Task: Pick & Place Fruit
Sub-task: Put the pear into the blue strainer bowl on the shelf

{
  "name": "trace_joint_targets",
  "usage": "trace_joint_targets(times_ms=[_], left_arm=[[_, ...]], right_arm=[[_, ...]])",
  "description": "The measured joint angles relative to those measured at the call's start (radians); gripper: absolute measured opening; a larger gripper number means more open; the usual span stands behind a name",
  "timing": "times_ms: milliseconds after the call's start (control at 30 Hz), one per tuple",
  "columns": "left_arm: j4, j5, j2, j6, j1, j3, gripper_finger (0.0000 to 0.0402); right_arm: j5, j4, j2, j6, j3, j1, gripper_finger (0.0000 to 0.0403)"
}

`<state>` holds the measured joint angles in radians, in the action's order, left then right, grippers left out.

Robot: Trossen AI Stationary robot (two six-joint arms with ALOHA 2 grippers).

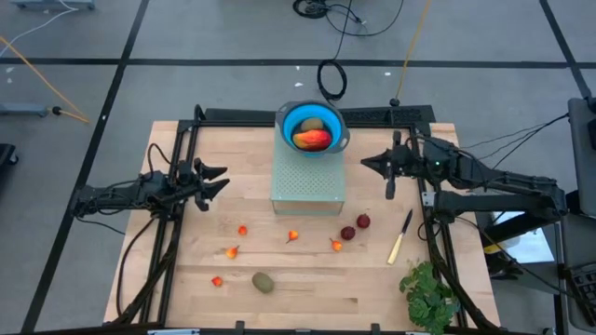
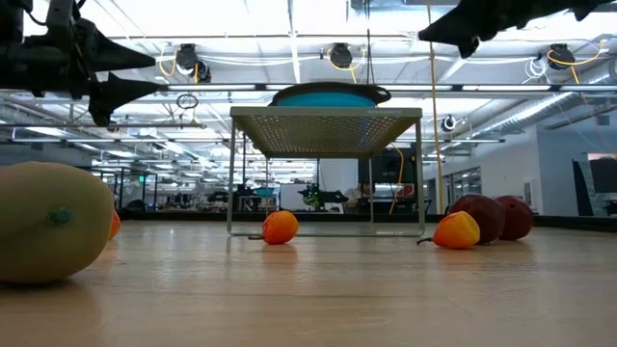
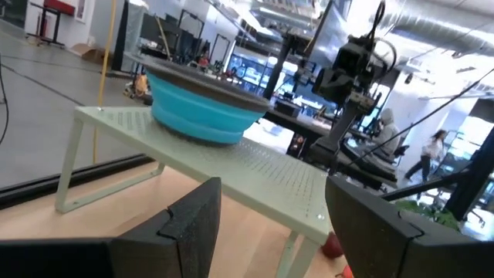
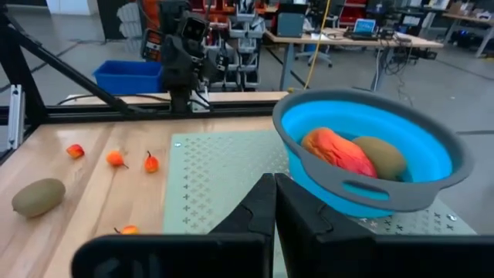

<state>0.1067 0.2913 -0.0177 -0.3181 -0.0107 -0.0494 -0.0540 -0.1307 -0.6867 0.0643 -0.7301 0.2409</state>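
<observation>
The blue bowl (image 1: 312, 127) at the upper centre holds two fruits, the left gripper (image 1: 222, 180) is released and empty, and the right gripper (image 1: 365, 162) is clenched on nothing.

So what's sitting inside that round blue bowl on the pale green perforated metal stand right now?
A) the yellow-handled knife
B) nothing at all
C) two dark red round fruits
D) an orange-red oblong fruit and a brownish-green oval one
D: the round blue bowl holds an orange-red oblong fruit beside a brownish-green oval fruit, seen in the high and right wrist views.
</observation>
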Motion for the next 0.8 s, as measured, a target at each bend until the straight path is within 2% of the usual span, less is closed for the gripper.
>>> trace_joint_targets(times_ms=[700,800], left_arm=[[0.067,0.034,0.0,0.0,0.0,0.0,0.0234],[0.074,0.034,0.0,0.0,0.0,0.0,0.0234]], right_arm=[[-0.004,-0.149,0.12,0.0,0.015,0.0,0.0],[-0.042,-0.154,0.138,0.0,0.015,0.0,0.0]])
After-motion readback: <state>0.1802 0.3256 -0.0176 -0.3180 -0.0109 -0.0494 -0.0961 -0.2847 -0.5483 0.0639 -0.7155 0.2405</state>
